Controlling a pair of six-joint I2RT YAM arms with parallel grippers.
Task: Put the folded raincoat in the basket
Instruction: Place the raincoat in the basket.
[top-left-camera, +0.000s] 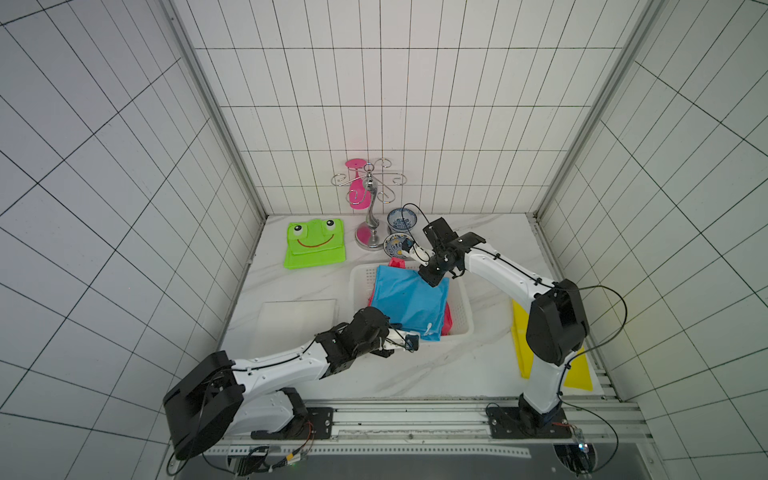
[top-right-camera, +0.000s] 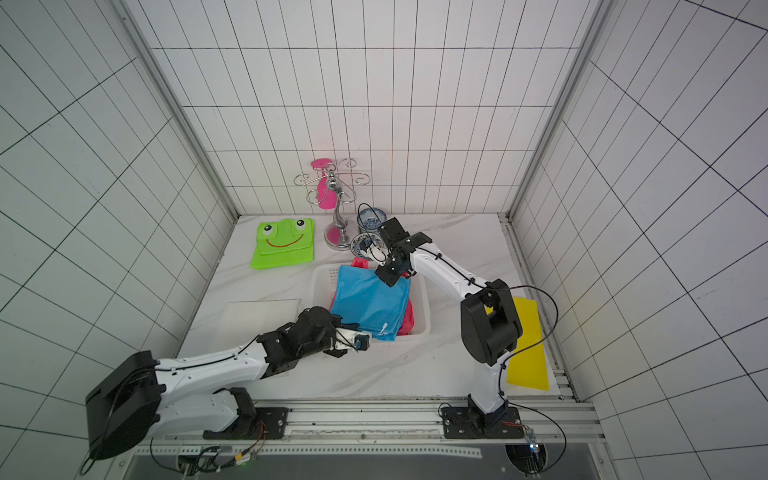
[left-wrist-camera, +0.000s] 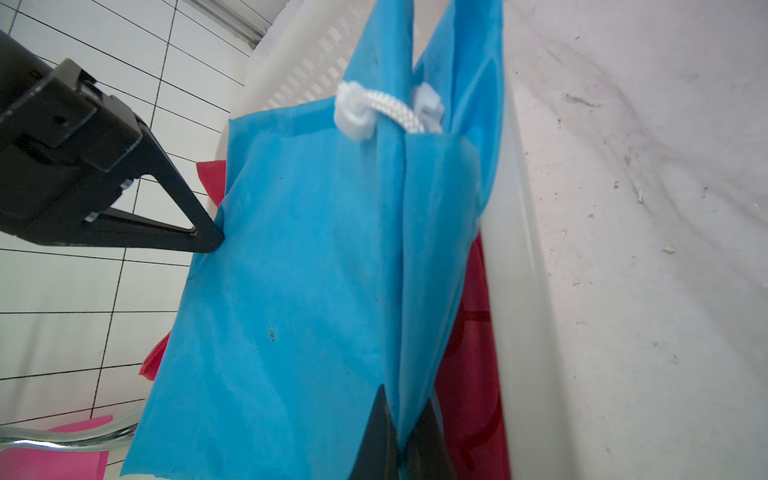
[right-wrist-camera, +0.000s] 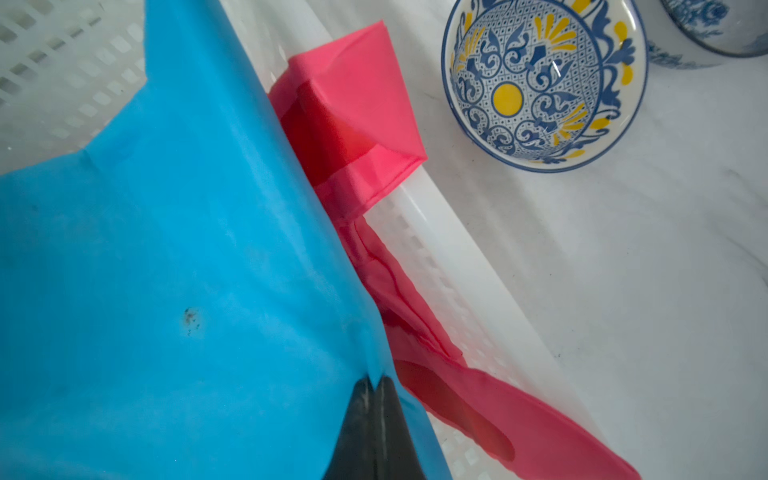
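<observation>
The white marble-patterned table (top-left-camera: 415, 374) carries everything in front of me. Near its middle stands the white rectangular plastic basket (top-left-camera: 464, 309) with perforated sides and a flared rim. The folded sky-blue raincoat (top-left-camera: 409, 301) is spread over the basket's opening, stretched between my two claws and covering most of it. In both top views its near edge lies across the near rim.

At the far left of the table, well apart from the basket, lies a bright green fabric piece with a frog face (top-left-camera: 316, 243). A flat yellow sheet (top-left-camera: 579, 378) lies by my right arm's base. Under the blue raincoat, inside the basket, is a crumpled red plastic garment (right-wrist-camera: 357, 112), one corner poking over the far rim. Just beyond that rim sits a small blue-and-yellow patterned bowl (right-wrist-camera: 544, 83), apart from the basket.

My right claw (right-wrist-camera: 376, 384) has its fingertips pressed together on the blue raincoat's far right corner. My left claw (left-wrist-camera: 401, 419) is clamped on a fold at the raincoat's near edge, and a white drawstring cord (left-wrist-camera: 386, 108) lies along that same edge.
</observation>
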